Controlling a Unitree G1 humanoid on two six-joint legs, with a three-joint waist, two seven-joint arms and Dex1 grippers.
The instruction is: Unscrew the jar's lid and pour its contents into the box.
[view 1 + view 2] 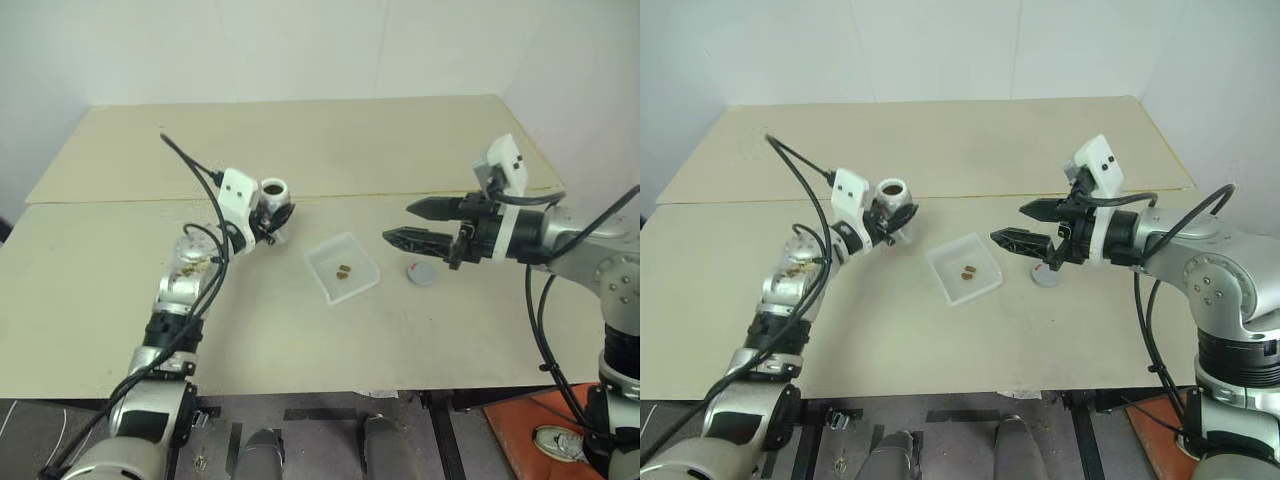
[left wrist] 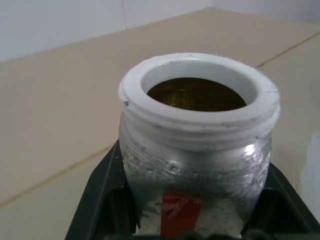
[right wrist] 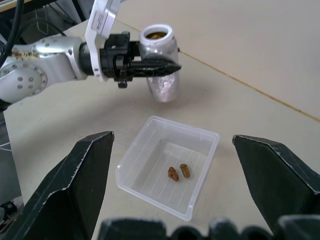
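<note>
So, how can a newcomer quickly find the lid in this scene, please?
Look at the beige table, then the whitish box near its middle. The lid lies flat just right of the box, under the open right gripper: a small grey disc with a red mark.

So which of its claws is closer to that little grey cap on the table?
Right. The right gripper hangs open just above the lid; the left gripper, shut on the jar, is beyond the box.
</note>
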